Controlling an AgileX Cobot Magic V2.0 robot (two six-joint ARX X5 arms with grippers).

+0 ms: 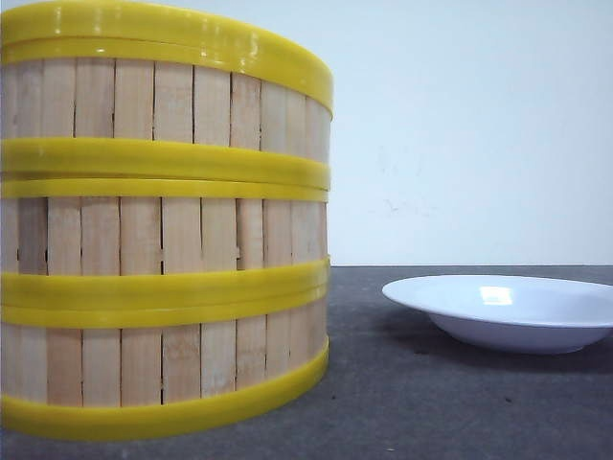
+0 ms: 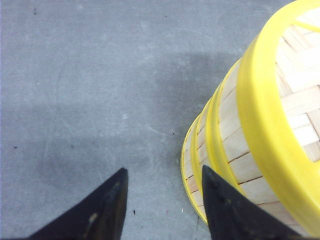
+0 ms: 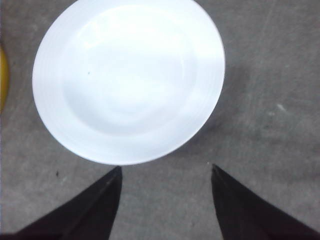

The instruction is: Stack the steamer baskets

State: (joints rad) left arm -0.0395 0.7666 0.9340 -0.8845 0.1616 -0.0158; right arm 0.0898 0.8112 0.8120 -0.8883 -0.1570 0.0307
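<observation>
Where stacked, steamer baskets [image 2: 250,150] beside left gripper [image 2: 165,200]

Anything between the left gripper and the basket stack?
Nothing visible. The left gripper hangs open beside the stacked steamer baskets, with only bare grey table between. The white plate lies off to the stack's right.

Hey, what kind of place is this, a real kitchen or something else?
Probably a lab test bench, not a kitchen. A plain grey table against a bare white wall holds only the stacked steamer baskets and an empty white plate, with both open grippers, left and right, above it.
</observation>
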